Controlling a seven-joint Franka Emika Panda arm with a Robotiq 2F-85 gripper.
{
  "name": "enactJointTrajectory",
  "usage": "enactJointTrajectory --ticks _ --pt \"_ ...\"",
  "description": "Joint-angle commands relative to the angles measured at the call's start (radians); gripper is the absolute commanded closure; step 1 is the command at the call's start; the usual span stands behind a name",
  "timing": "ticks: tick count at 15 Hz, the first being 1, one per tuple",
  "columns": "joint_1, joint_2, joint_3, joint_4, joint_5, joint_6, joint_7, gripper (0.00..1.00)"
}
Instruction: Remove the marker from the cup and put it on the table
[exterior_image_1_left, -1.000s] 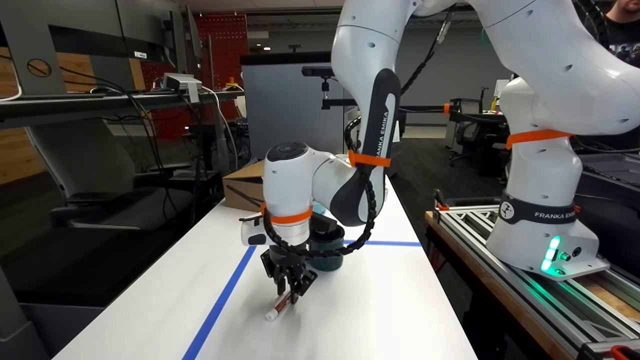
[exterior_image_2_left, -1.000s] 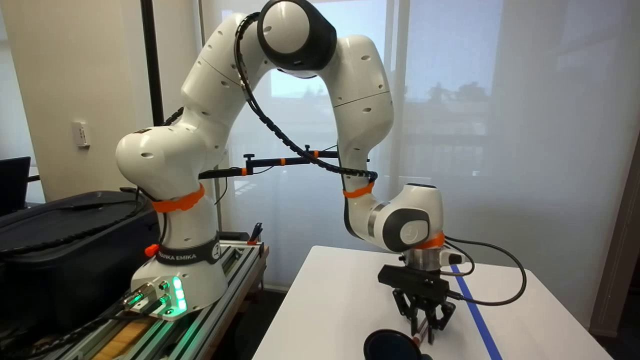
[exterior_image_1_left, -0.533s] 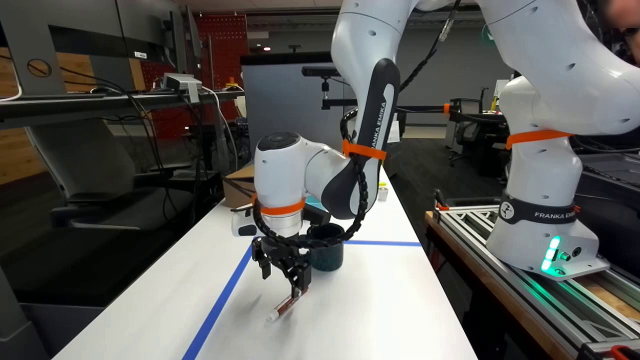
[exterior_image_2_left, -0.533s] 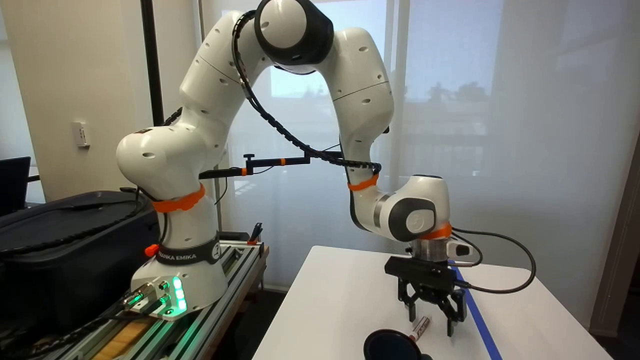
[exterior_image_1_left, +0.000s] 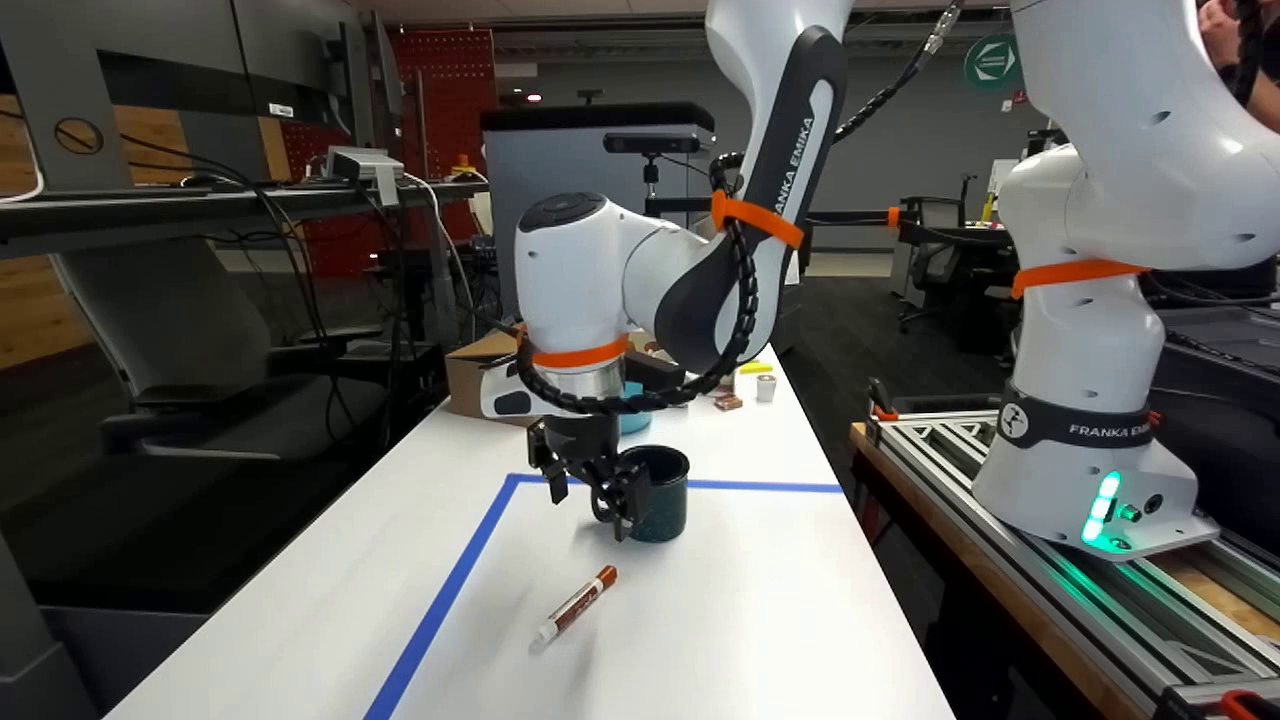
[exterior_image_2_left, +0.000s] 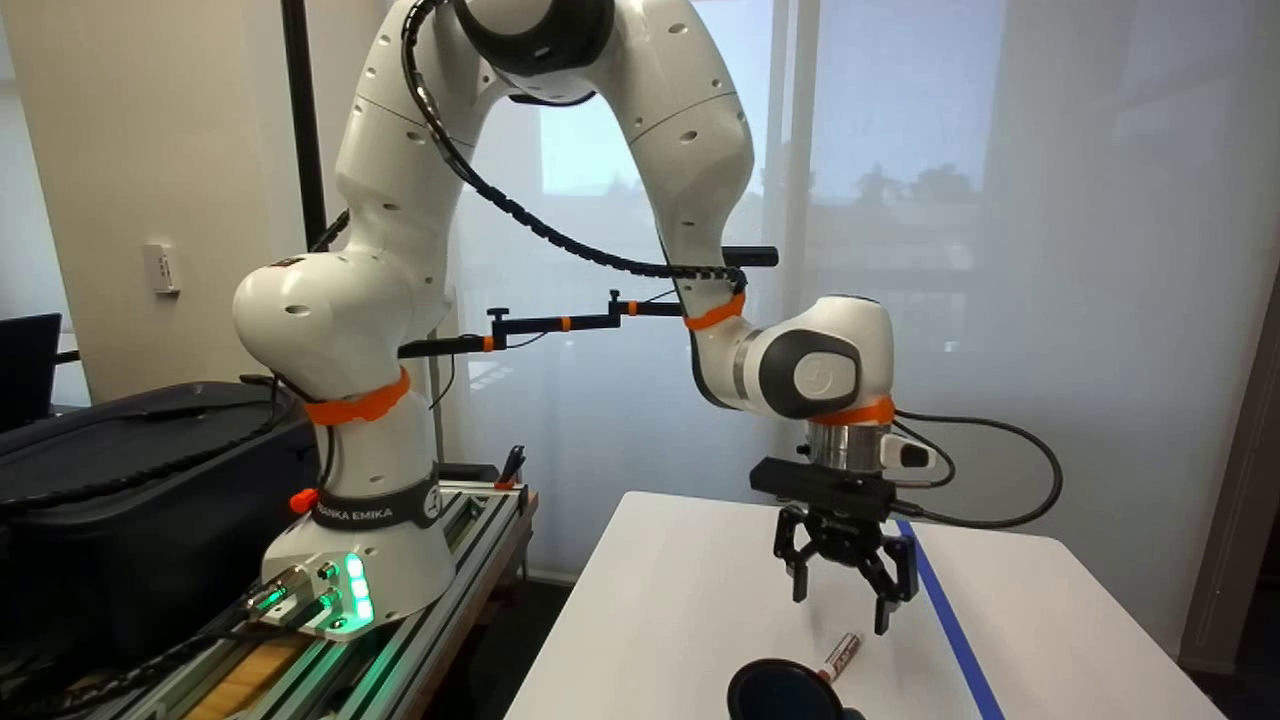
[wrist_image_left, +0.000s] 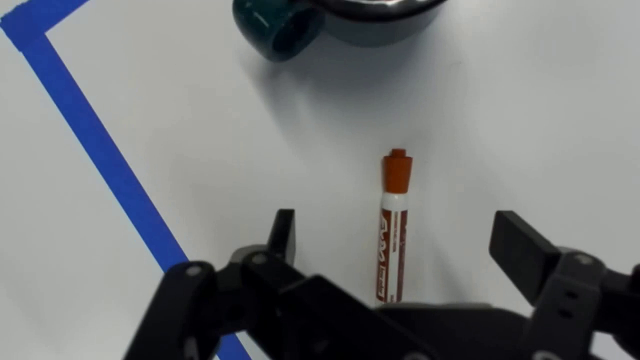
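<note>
Brown-capped dry-erase marker out of the mug, flat on the white tabletop; placing looks done.
Gripper stands with fingers wide apart, holding nothing, raised clear of the marker, which lies near the mug, not touching it, inside the corner of the blue tape. Step in hand, by my reading: clearing off. Best taken straight up, fingers left spread, so neither tip clips the barrel and rolls it; mug handle sits close by, so no sideways swing until above the rim. Writing: barrel script seems to be EXPO, small line beneath too fine to trust. Forearm panel shows ANKA EMIKA; base collar FRANKA EM, end hidden.
</note>
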Motion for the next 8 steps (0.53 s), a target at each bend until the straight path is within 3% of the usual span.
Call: enactJointTrajectory --ticks 1,8 --pt "0.007 -0.019 -0.008 -0.016 0.022 0.0 -0.024 0.0" --pt "-0.001 -0.043 -0.004 -0.039 0.03 0.0 -0.039 0.0"
